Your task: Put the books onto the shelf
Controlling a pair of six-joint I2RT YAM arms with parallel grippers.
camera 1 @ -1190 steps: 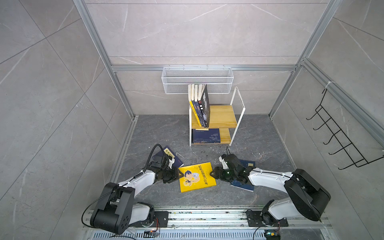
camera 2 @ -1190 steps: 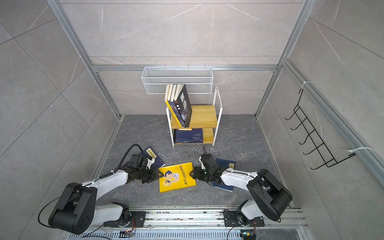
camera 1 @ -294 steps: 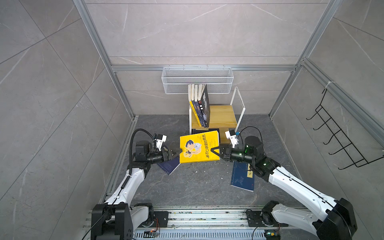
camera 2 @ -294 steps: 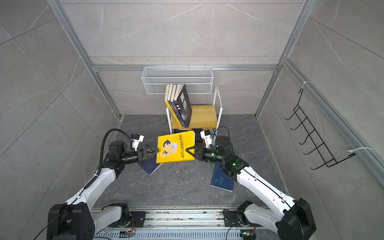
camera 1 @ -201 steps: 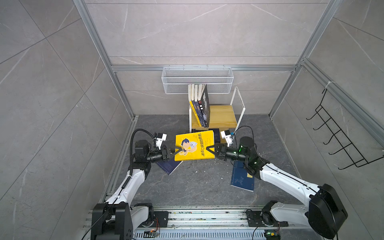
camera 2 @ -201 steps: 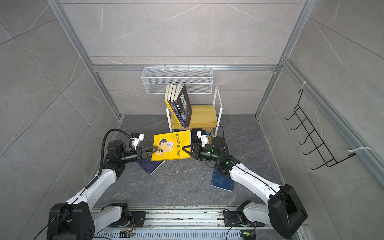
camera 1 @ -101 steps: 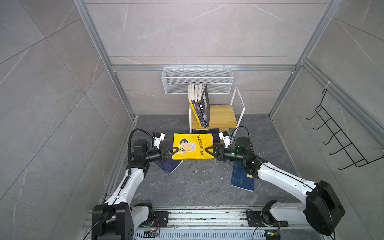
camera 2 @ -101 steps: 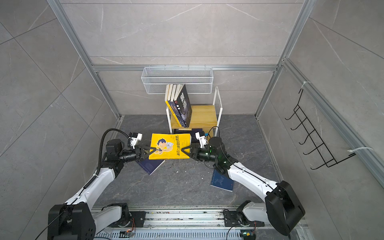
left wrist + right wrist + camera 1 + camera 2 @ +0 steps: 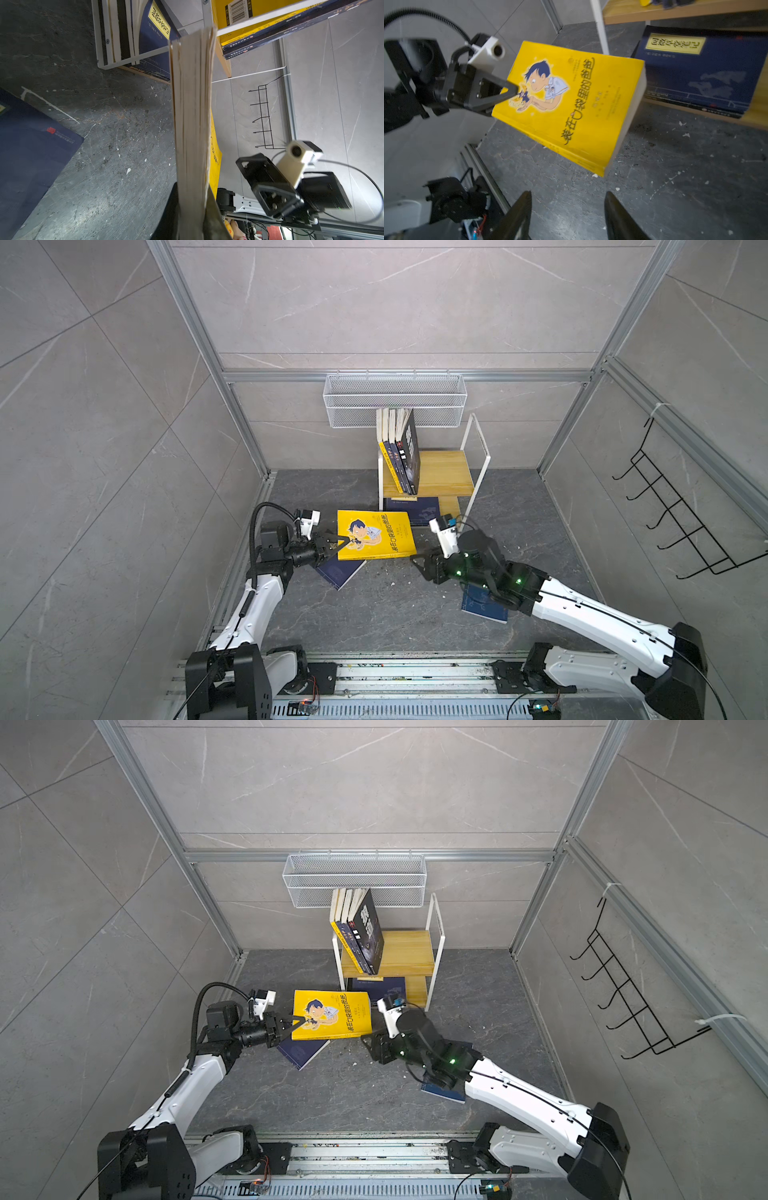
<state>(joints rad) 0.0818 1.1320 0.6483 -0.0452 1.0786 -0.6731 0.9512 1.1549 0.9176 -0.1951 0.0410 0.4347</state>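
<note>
**Left pincer** (image 9: 337, 546): clamped together on one edge of the yellow cartoon book (image 9: 380, 533), which it holds off the bench (image 9: 374, 614), just in front of the shelf (image 9: 442, 472).

**Right pincer** (image 9: 566, 216): jaws apart, near the book's opposite edge but clear of it.

**Shelf:**
- A row of books (image 9: 401, 452) leans on the upper board.
- A labelled navy book (image 9: 411, 506) lies on the lower board.

**Bench:** two navy paperbacks (image 9: 338, 570) (image 9: 482, 606) lie flat.

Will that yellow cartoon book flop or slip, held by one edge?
The yellow book is probably fairly stiff: pinched at one edge by the left gripper, it barely sags. It looks thick, so likely heavy for that grip. It looks glossy, so it might slip; the right gripper is open, clear of it.
</note>
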